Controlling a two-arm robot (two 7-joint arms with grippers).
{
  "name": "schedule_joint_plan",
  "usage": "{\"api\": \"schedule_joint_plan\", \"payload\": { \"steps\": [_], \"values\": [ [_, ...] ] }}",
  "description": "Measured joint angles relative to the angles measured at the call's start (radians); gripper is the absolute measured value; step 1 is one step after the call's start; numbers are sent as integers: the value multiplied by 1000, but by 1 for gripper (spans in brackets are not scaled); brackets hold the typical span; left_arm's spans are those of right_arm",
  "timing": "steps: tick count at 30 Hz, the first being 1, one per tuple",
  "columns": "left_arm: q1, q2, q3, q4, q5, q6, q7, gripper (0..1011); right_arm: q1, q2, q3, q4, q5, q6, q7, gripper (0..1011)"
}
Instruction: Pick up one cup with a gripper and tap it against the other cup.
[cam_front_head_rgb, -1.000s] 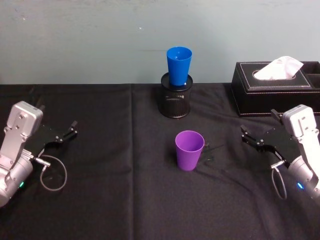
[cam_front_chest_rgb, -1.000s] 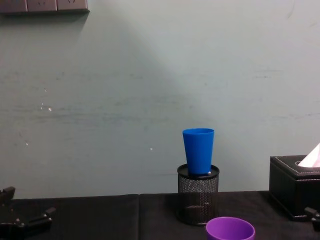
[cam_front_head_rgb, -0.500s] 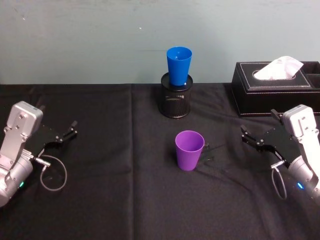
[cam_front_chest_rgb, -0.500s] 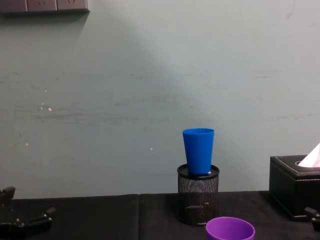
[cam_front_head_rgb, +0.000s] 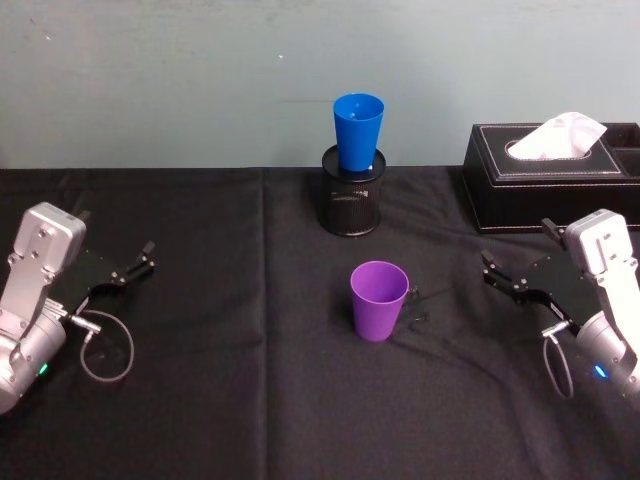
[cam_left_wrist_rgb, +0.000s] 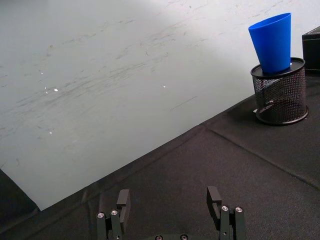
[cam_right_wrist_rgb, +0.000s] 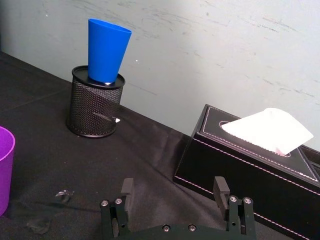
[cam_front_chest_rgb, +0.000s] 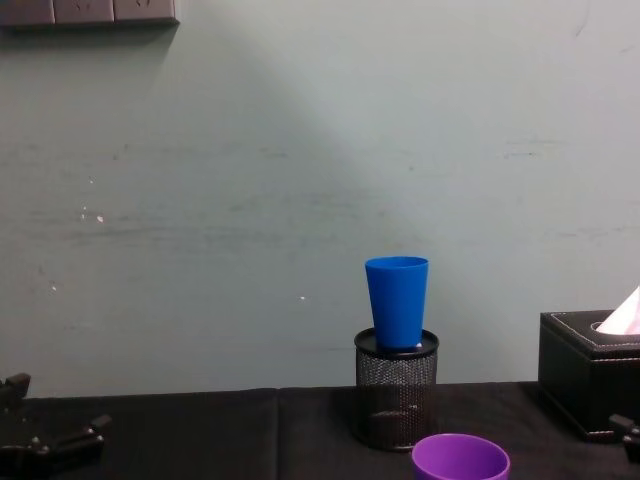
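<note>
Fingers (cam_right_wrist_rgb: 220, 187) of the right gripper (cam_front_head_rgb: 492, 270), black and flat on a silver arm, are spread apart and grasp nothing; it rests low over the right side of the black cloth-covered surface (cam_front_head_rgb: 230, 400), pointing toward the middle. Fingers (cam_left_wrist_rgb: 214, 196) of the left gripper (cam_front_head_rgb: 132, 263), of the same build, are likewise spread and empty, low over the left side, well apart from both cups. A smooth purple plastic tapered cup (cam_front_head_rgb: 379, 300) without a handle stands upright near the middle of the surface, untouched, between the grippers and nearer the right one. Farther back, a bright blue plastic tapered cup (cam_front_head_rgb: 358, 130) stands upright with its base resting on the flat closed top of an upside-down round black wire-mesh pen holder (cam_front_head_rgb: 349, 205). A black tissue box (cam_front_head_rgb: 545, 180) with a white tissue sticking up sits at the far right. By this layout the task is at its very start: no cup has been picked up. The next move likely calls for the right gripper to travel left to the purple cup, set its open fingers either side of the cup wall and close gently, since light smooth plastic could slip or tip. The cup would then need lifting high, because the blue cup stands raised on the holder
</note>
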Motion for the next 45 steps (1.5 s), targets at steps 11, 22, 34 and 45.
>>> {"api": "schedule_joint_plan", "payload": {
  "steps": [11,22,34,45],
  "values": [
    [0,0,0,0,0,0,0,1000,0,0,0,0,0,0,0,1003],
    [0,0,0,0,0,0,0,1000,-17,-10,24,-15,11,-40,24,1003],
    [0,0,0,0,0,0,0,1000,-148,50,73,-130,145,-151,218,1003],
    [0,0,0,0,0,0,0,1000,-190,79,52,-129,215,-204,426,1003]
  ]
}}
